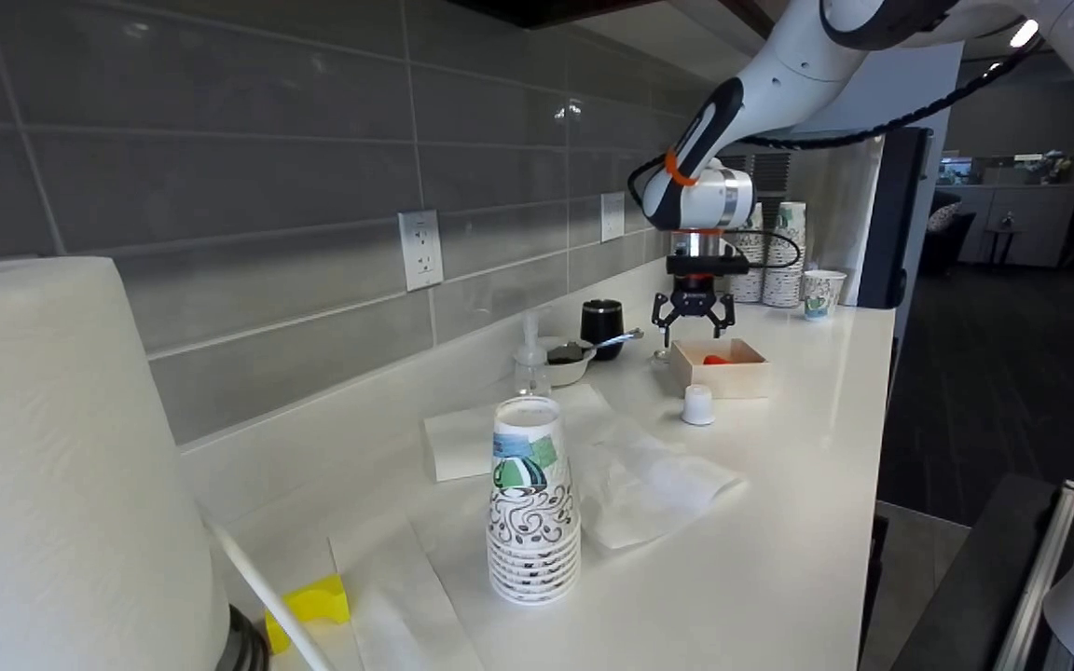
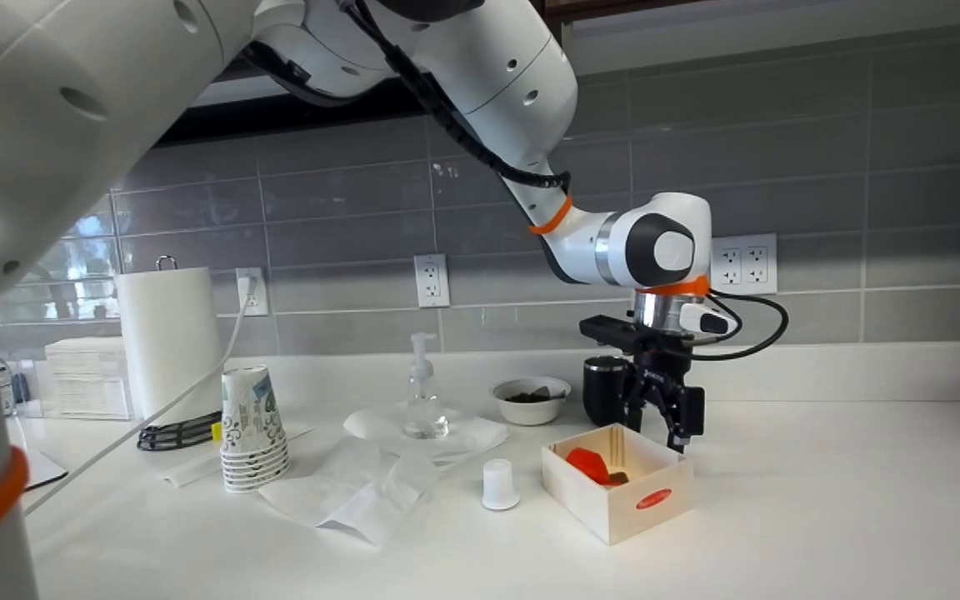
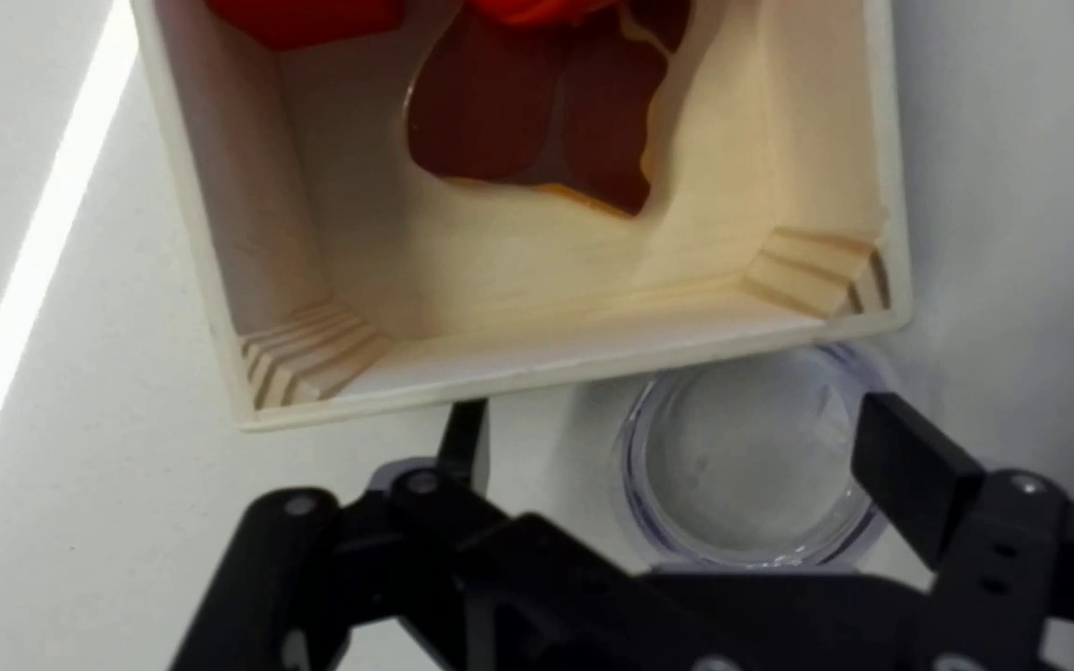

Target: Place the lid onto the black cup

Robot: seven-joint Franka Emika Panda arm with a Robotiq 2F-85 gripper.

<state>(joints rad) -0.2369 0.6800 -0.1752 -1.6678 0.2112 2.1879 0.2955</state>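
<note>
The black cup stands upright on the counter against the wall, and it shows partly behind the gripper in an exterior view. A clear round lid lies flat on the counter beside the wooden box in the wrist view. A small part of the lid shows in an exterior view; elsewhere the box hides it. My gripper is open and empty, pointing down above the lid, also in an exterior view. In the wrist view its fingers stand either side of the lid, the right finger overlapping its edge.
The wooden box with red items adjoins the lid. A small white cup stands upside down near it. A white bowl with a spoon and a pump bottle stand near the wall. Stacked paper cups stand farther along.
</note>
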